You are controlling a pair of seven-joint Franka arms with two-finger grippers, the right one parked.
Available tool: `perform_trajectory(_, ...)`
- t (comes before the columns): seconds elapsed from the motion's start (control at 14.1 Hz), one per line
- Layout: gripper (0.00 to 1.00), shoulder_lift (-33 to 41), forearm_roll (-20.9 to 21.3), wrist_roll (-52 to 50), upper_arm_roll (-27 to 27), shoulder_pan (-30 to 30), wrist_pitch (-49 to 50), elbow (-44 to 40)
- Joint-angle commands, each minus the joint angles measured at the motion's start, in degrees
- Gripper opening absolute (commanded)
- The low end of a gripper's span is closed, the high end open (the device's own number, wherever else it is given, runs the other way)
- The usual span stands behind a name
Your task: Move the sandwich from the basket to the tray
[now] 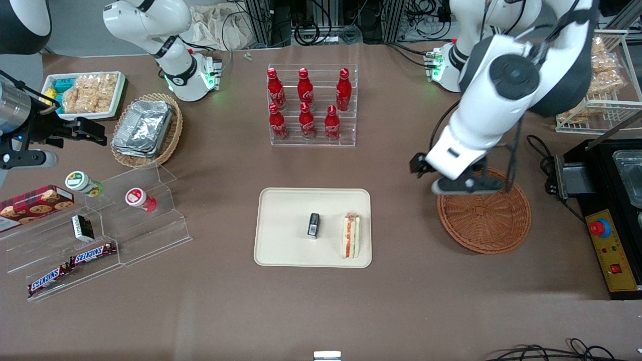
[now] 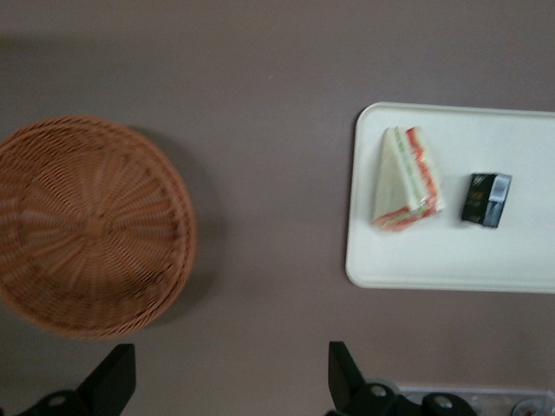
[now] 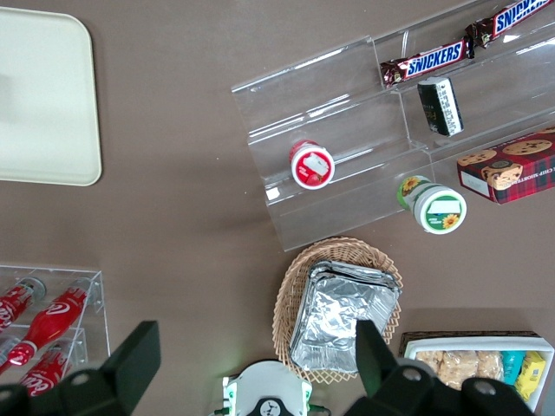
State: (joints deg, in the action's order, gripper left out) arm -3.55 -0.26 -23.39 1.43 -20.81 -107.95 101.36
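We see the sandwich (image 1: pixel 351 235) lying on the tray (image 1: pixel 281 240), close to the tray edge that faces the basket (image 1: pixel 484 218). Its long side runs along that edge, from the tray's front edge toward the middle. In the wrist view its pointed tip (image 2: pixel 401 134) aims away from the gripper. The bread is pale cream, with red and green stripes of filling showing.

A small black packet (image 1: pixel 313 224) lies on the tray too, just beside the sandwich but not touching it. The round brown basket sits on the table near the tray, toward the working arm's end. Red bottles (image 1: pixel 306 103) stand in a clear rack, farther from the front camera than the tray. A clear stepped shelf with candy bars (image 1: pixel 93 253) lies toward the parked arm's end.

The gripper (image 2: pixel 227 374) hangs above the table, over the basket's rim farthest from the front camera. Its fingers (image 2: pixel 111 378) are spread wide and hold nothing.
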Motion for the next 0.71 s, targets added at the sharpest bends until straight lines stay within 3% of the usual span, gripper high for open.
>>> perform_trajectory(0.0, 1.0, 6.71, -0.27, 4.74, 0.41, 5.49, 4.04, 4.65)
perform_trajectory(0.5, 1.0, 5.49, -0.09, 14.58, 0.32, 18.42, 12.58, -2.48)
perform_trajectory(0.64, 1.0, 4.52, 0.61, 14.86, 0.32, 18.96, 12.41, -3.45)
